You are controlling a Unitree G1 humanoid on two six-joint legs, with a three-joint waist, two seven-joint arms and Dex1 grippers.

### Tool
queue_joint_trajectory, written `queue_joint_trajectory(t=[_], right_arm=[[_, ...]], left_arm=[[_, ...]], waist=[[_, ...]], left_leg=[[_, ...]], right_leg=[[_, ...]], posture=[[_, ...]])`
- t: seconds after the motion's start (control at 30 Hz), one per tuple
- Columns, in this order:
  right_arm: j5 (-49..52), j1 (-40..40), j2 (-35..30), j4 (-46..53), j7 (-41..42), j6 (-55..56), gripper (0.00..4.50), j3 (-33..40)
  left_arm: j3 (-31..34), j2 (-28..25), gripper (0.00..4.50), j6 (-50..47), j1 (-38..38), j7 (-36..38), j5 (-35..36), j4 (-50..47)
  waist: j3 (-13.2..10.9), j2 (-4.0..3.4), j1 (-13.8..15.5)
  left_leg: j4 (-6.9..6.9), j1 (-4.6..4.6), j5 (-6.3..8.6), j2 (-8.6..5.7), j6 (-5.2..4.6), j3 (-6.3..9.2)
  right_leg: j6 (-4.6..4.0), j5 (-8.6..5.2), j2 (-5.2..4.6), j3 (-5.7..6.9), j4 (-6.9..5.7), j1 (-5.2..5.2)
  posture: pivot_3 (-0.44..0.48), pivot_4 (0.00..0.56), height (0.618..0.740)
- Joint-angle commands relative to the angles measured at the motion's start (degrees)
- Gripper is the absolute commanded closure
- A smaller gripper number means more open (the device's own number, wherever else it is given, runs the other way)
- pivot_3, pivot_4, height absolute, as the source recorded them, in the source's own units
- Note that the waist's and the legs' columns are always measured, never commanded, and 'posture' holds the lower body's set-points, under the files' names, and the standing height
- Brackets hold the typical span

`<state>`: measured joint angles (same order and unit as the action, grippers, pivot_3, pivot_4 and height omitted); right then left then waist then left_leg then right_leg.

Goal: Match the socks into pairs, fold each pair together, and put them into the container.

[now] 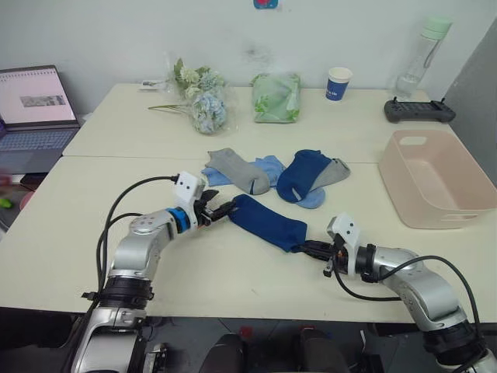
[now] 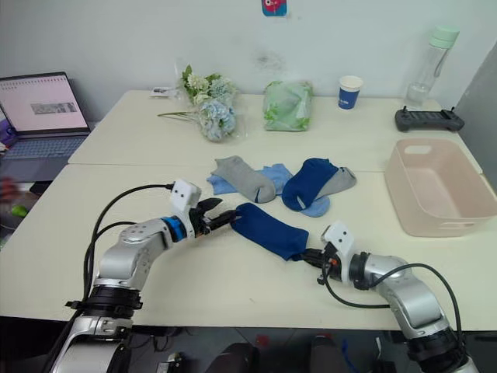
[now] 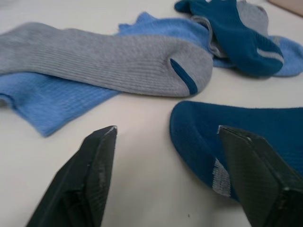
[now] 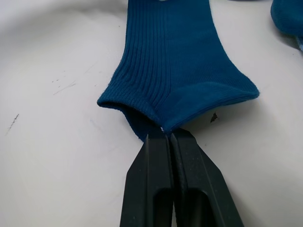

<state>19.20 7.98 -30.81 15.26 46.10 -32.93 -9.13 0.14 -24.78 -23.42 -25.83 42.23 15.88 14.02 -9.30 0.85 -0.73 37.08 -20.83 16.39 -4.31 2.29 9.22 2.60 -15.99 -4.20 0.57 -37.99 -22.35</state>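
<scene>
The dark navy blue knit ankle sock [image 1: 268, 221] lies flat on the cream table [image 1: 233, 280], stretching toward ten o'clock from the right gripper [image 4: 166, 135], whose black fingers are clenched on its cuff. The left gripper [image 3: 165, 137] is spread wide at the sock's toe, grasping nothing.

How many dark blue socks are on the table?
2. One navy sock lies stretched out between the left gripper and the right gripper, which pinches its cuff. The other navy sock lies in the pile behind, over a grey sock.
</scene>
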Motion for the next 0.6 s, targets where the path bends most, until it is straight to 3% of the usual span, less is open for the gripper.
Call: queue_joint_trajectory(t=[0.03, 0.07, 0.17, 0.43, 0.6], right_arm=[[0.4, 0.42, -0.52, 0.67, 0.7, 1.24, 4.5, 0.85], [0.18, 0.43, -0.62, 0.66, 0.73, 1.39, 4.5, 0.73], [-0.13, 0.23, -0.84, 0.7, 0.82, 1.83, 4.5, 0.52], [1.02, 2.14, -1.28, 0.69, 0.96, 1.38, 4.5, 2.05], [2.39, 2.57, -2.93, 1.22, 3.12, 0.76, 4.5, 3.3]], left_arm=[[-1.16, 0.06, 1.01, 1.77, -1.85, 0.43, -1.79, 1.95], [-1.59, 0.02, 1.01, 2.05, -2.0, 0.62, -2.27, 2.45], [-1.93, -0.11, 1.61, 2.94, -2.08, 1.46, -2.65, 2.9], [-0.36, -1.39, 4.32, -2.71, 2.53, 2.65, 0.79, -6.83], [2.39, -0.48, 4.47, -10.43, 8.9, -1.44, 4.95, -18.19]], waist=[[0.0, 0.0, -0.07], [0.0, 0.0, -0.07], [0.0, 0.01, 0.02], [0.0, 0.0, -0.31], [0.0, 0.0, -0.38]], left_leg=[[0.0, 0.0, 0.0, 0.0, 0.0, 0.01], [0.0, 0.0, 0.0, 0.0, 0.0, 0.01], [0.0, 0.0, 0.0, -0.02, 0.0, 0.01], [0.01, 0.0, 0.0, 0.0, 0.0, 0.02], [0.0, -0.01, 0.0, 0.02, 0.0, 0.06]], right_leg=[[0.0, 0.0, 0.0, 0.0, 0.0, 0.0], [0.0, 0.0, 0.0, 0.01, 0.0, 0.0], [0.0, 0.0, 0.0, 0.01, 0.0, 0.0], [0.0, 0.0, -0.02, -0.04, 0.0, 0.0], [0.0, 0.0, -0.02, -0.07, 0.02, 0.01]], posture=[[0.0, 0.15, 0.74], [0.0, 0.15, 0.74], [0.0, 0.15, 0.74], [0.0, 0.15, 0.74], [0.0, 0.15, 0.74]])
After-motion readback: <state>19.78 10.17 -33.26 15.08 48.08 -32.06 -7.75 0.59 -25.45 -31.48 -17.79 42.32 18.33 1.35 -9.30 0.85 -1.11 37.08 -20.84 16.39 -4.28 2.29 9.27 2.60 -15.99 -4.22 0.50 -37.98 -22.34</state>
